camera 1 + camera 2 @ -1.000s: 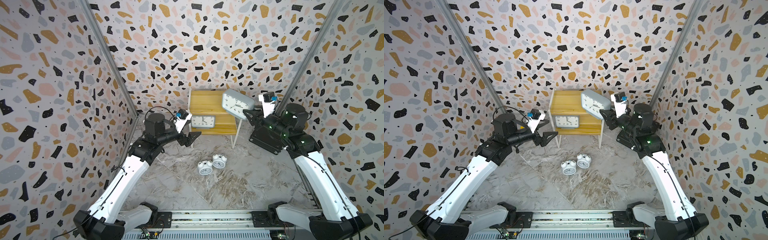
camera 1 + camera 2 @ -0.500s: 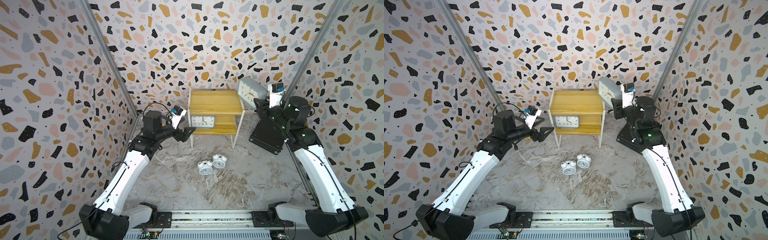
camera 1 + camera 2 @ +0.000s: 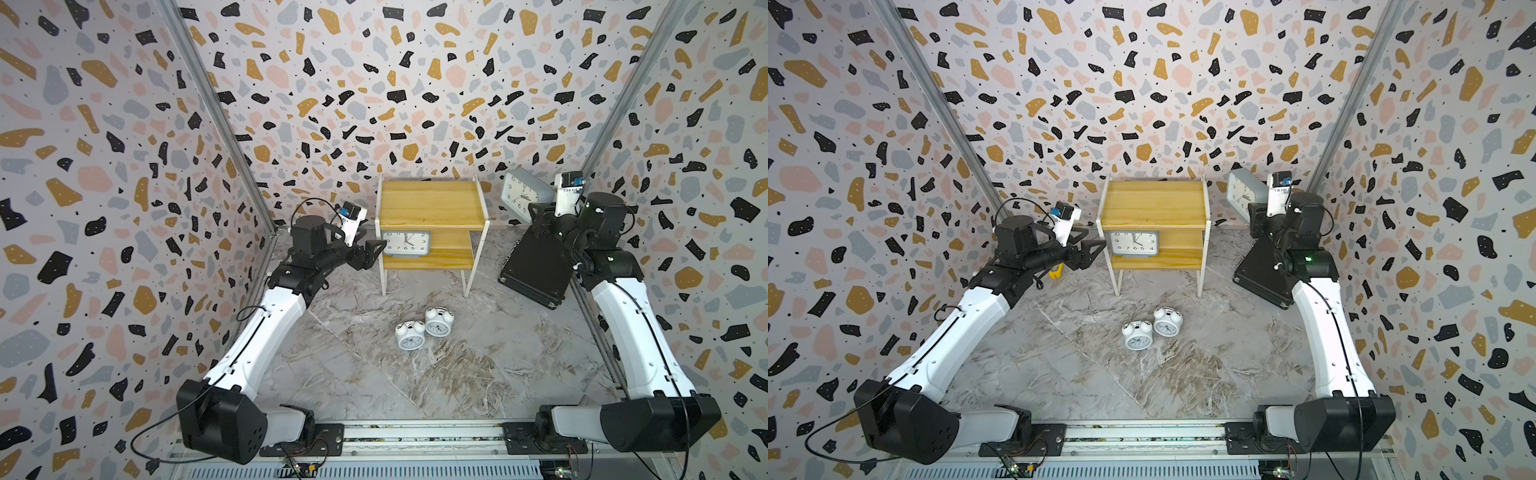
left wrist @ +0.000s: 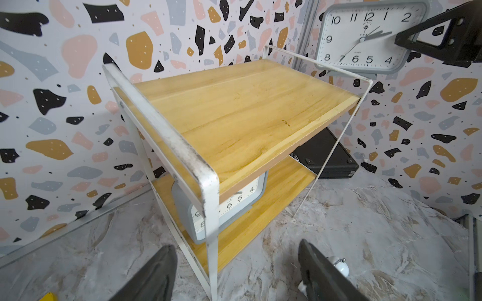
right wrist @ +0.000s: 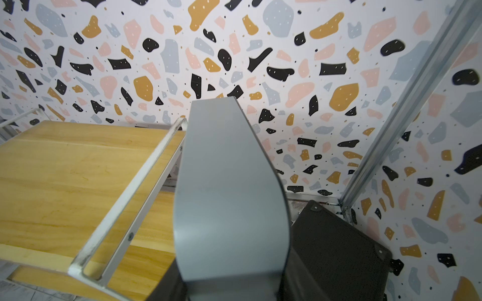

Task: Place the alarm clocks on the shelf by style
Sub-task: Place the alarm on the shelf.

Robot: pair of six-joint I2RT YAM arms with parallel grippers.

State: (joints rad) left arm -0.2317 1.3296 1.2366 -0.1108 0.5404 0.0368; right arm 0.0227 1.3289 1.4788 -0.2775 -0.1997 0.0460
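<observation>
The shelf (image 3: 432, 208) (image 3: 1154, 203) (image 4: 234, 109) stands against the back wall. One rectangular grey alarm clock (image 3: 406, 243) (image 3: 1134, 242) (image 4: 229, 208) stands at the left of its lower tier. My right gripper (image 3: 536, 212) (image 5: 232, 286) is shut on a second grey clock (image 3: 524, 195) (image 3: 1241, 195) (image 5: 229, 187), held in the air just right of the top board, dial facing left. Two round white twin-bell clocks (image 3: 410, 336) (image 3: 439, 322) lie on the floor in front. My left gripper (image 3: 372, 253) (image 4: 237, 273) is open and empty beside the shelf's left frame.
A black square box (image 3: 536, 266) (image 5: 333, 250) lies flat on the floor near the right wall under my right arm. A small yellow object (image 3: 1054, 272) lies on the floor below my left wrist. Patterned walls close in on three sides.
My right gripper has carried the grey clock from above the top board out to the shelf's right and turned it upright. The left gripper has drawn back slightly leftward and narrowed a little.
</observation>
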